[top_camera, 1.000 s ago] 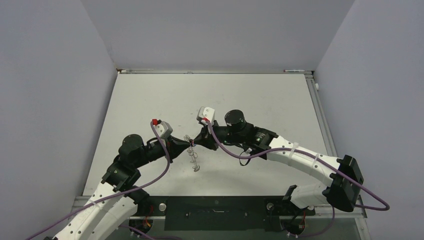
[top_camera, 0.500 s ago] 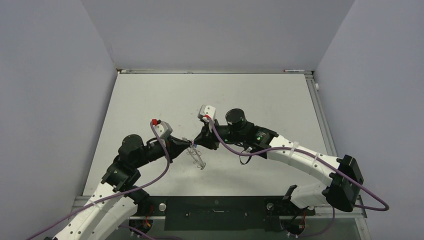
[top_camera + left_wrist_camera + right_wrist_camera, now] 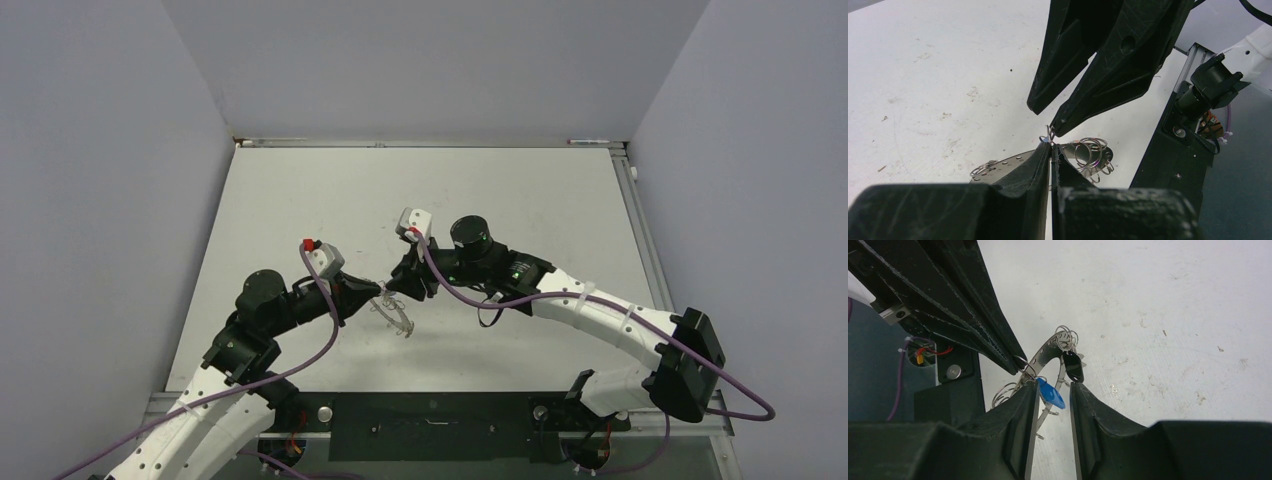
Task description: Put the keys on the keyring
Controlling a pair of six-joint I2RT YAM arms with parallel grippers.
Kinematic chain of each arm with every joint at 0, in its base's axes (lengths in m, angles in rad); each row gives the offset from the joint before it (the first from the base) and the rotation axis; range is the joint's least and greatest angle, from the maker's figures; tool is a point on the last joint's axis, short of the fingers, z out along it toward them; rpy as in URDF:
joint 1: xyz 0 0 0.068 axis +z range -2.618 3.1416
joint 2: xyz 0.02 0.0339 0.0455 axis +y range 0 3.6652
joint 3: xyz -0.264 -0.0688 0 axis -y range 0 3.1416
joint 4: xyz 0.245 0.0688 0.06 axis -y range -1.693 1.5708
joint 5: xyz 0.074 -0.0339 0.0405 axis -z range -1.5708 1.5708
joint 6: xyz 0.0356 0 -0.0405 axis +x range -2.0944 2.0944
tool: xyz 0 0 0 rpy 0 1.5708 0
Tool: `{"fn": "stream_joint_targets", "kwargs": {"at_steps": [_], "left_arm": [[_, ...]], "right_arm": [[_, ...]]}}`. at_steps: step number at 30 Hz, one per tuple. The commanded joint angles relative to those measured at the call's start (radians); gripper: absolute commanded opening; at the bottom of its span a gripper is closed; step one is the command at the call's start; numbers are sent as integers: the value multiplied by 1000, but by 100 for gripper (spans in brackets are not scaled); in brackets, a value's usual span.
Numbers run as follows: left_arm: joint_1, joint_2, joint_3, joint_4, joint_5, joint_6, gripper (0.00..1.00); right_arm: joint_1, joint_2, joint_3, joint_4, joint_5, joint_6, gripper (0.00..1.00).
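Keyring (image 3: 1047, 351) was held up off the desk (image 3: 500, 190), approx. midway between its L and R edges and nearer the near edge than the far one.

L gripper (image 3: 1050, 150): jaws pinched fully together on the ring's rim, at or next to one of the wire loops (image 3: 1092, 150). Couldn't tell which from the wrist view.

R gripper (image 3: 1054, 386): jaws parted, narrow gap. Blue key (image 3: 1052, 394) sat in that gap w/ daylight on at least one side, so it looked loose, not clamped. Black key (image 3: 1073, 367) dangled from the ring just above the R fingertips.

Both keys appeared hooked on loops. Blue attachment pt. partly hidden, not confirmed.

Handling (judgement):
- Ring: thin flat metal, stiff, light, prob. slippery on plastic pads. Grip flat rim face-to-face, not the loops.
- Loops: fine wire, springy, bend easily.
- Keys: tiny, light, swing freely. Take by plastic head, broad faces against the pads. Shaft too thin and slick.
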Motion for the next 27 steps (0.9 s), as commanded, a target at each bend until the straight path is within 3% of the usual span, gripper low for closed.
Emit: {"fn": "stream_joint_targets", "kwargs": {"at_steps": [1,12,22,27], "left_arm": [[-5,-14,20,69,12,5,0],[-5,-25,18,74,18,9,0],[-4,-51,2,116,74,5,0],[-5,-64,-8,143,101,1,0]], "right_arm": [[-8,-41,-2,37,35,-36,31],[-14,-186,-167,251,115,-84,49],[-55,-152,-155,264,-301,-123,50],[-61,-144,-157,302,-374,-128,48]]}}
